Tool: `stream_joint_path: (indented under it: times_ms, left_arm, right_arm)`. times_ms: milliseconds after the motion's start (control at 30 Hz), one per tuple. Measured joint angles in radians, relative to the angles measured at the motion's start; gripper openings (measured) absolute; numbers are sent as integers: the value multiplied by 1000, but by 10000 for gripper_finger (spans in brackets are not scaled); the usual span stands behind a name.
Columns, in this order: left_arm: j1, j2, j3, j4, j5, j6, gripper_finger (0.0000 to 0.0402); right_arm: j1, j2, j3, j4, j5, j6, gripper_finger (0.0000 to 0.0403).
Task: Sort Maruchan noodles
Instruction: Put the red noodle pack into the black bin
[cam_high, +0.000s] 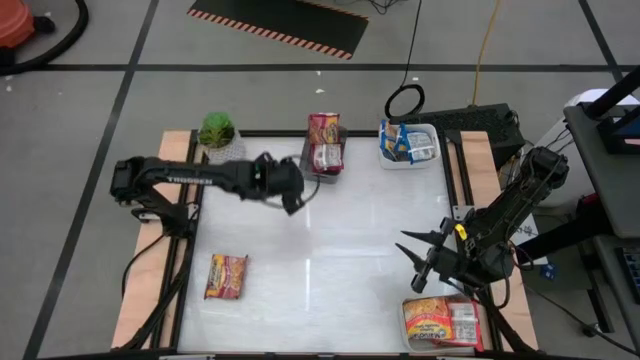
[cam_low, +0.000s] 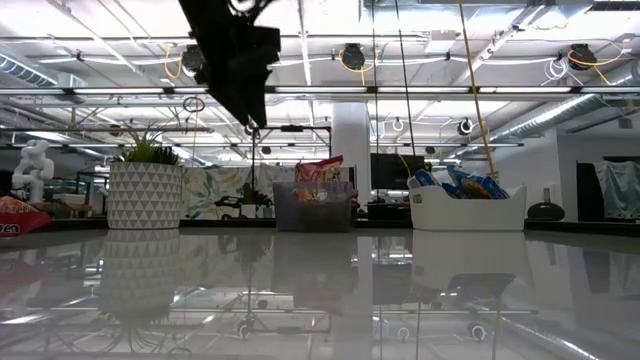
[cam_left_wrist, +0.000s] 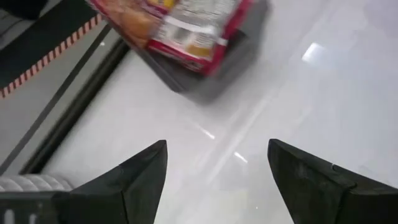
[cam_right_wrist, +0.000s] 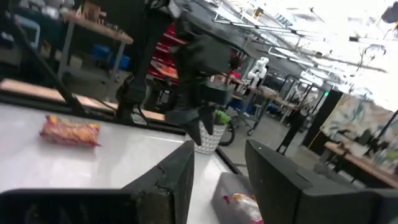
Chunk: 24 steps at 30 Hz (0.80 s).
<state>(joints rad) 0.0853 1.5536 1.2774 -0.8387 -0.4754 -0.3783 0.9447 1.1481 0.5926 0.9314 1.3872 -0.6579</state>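
Note:
A loose orange-and-yellow noodle packet (cam_high: 227, 276) lies flat on the white table near its front left. Red-and-yellow packets (cam_high: 324, 142) sit in a grey tray (cam_high: 305, 160) at the far edge. Blue-and-yellow ones (cam_high: 400, 142) fill a white tray (cam_high: 430, 150). More orange ones (cam_high: 440, 322) lie in a tray at the front right. My left gripper (cam_high: 292, 196) hangs open and empty above the table, just left of the grey tray (cam_left_wrist: 217, 74). My right gripper (cam_high: 418, 262) stands open and empty at the right, above the table, pointing left.
A small potted green plant (cam_high: 217, 132) stands at the far left corner. Wooden rails (cam_high: 135, 300) and dark frame bars border the table's left and right sides. The bare glossy table top (cam_high: 340, 250) spreads between the two arms.

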Motion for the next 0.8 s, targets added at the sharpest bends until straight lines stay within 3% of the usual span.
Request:
stream_joint_path:
  times_ms: [333, 567, 800]
  left_arm:
    - [-280, 0, 0, -32, -35, -216, 282]
    - [-450, 0, 0, -32, -88, -371, 282]
    - [-580, 0, 0, -26, -49, -522, 282]
  right_arm:
    - [13, 0, 0, 23, -11, 319, 139]
    - [48, 3, 0, 21, -209, 620, 139]
    - [88, 90, 21, -1, -209, 811, 139]
